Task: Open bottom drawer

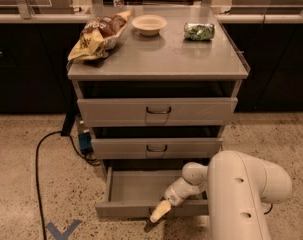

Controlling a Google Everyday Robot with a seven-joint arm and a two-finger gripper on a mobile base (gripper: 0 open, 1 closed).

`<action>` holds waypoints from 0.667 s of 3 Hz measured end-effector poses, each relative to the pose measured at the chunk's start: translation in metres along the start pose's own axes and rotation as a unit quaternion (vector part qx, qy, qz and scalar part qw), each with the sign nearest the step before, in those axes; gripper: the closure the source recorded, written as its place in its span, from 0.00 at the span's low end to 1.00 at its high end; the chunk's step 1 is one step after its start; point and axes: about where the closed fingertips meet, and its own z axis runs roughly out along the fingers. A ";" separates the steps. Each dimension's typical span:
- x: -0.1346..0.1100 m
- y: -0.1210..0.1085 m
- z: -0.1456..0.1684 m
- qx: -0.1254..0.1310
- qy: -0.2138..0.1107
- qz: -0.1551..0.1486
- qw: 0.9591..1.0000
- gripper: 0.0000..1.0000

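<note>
The bottom drawer (126,210) of the grey metal cabinet is pulled out, its shallow grey tray (136,185) showing and empty. Its handle is hidden behind my gripper. My gripper (160,211) sits at the middle of the drawer's front edge, its pale tip pointing down and left over the front panel. The white arm (241,194) fills the lower right. The middle drawer (157,148) and the top drawer (158,110) above it are closed, each with a dark loop handle.
On the cabinet top lie a chip bag (98,34), a white bowl (149,24) and a green packet (199,31). A black cable (38,169) runs over the speckled floor at left. Blue tape (61,230) marks the floor at front left.
</note>
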 end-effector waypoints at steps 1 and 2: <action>0.000 0.000 0.000 0.000 0.000 0.000 1.000 0.00; 0.014 0.006 0.008 -0.027 -0.013 0.024 0.999 0.00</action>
